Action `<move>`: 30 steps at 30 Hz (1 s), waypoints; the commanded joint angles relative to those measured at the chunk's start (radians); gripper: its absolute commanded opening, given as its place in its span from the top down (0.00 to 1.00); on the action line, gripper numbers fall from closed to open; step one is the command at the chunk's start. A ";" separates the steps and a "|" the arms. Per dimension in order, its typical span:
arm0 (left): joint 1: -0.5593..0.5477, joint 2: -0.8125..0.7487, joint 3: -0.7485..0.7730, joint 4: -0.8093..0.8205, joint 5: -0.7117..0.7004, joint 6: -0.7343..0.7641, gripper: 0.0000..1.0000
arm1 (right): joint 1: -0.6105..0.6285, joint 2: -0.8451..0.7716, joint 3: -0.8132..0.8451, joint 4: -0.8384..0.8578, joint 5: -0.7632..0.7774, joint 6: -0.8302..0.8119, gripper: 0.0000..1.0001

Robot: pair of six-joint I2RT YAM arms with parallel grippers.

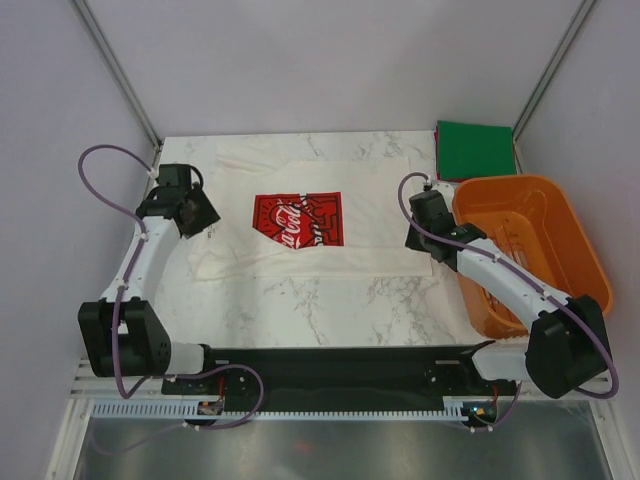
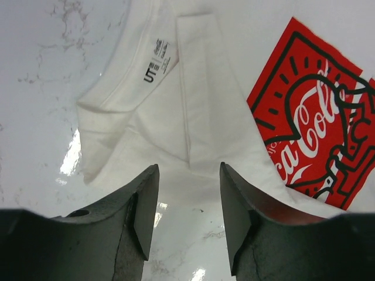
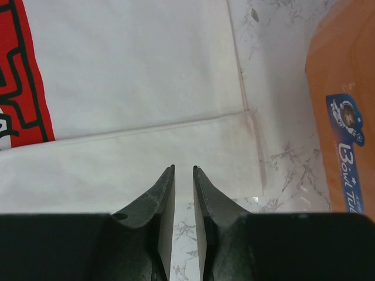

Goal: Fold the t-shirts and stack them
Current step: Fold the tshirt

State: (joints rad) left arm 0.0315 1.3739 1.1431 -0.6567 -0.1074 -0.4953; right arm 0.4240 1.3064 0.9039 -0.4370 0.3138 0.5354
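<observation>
Left gripper (image 2: 188, 171), right gripper (image 3: 184, 170) seemingly hover over t-shirt (image 1: 372, 200).

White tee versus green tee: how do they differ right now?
The white tee lies spread wide mid-table, only partly folded; the green tee is a neat folded square at the far right corner. The white tee has a red print; the green tee is plain. Both rest on the table.

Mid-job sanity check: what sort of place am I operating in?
Probably a lab robot cell, not a home: plain white walls with metal frame posts box in a marble-look table, and the left arm and right arm are bolted along its near edge.
</observation>
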 commanded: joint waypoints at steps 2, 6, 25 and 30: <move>0.008 -0.018 -0.115 -0.003 -0.003 -0.114 0.49 | 0.030 0.020 -0.017 0.004 0.031 0.028 0.75; 0.010 -0.013 -0.180 0.000 0.006 -0.192 0.48 | 0.035 0.037 -0.052 0.026 0.028 0.028 0.75; 0.185 -0.082 -0.445 0.118 -0.031 -0.367 0.38 | 0.041 0.148 -0.105 0.100 0.004 -0.008 0.76; 0.185 -0.075 -0.491 0.187 -0.054 -0.382 0.45 | 0.039 0.183 -0.120 0.121 0.021 -0.017 0.76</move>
State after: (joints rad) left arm 0.2157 1.2961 0.6651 -0.5434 -0.1150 -0.8310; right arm 0.4610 1.4677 0.7940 -0.3523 0.3141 0.5327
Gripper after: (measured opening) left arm 0.581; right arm 0.240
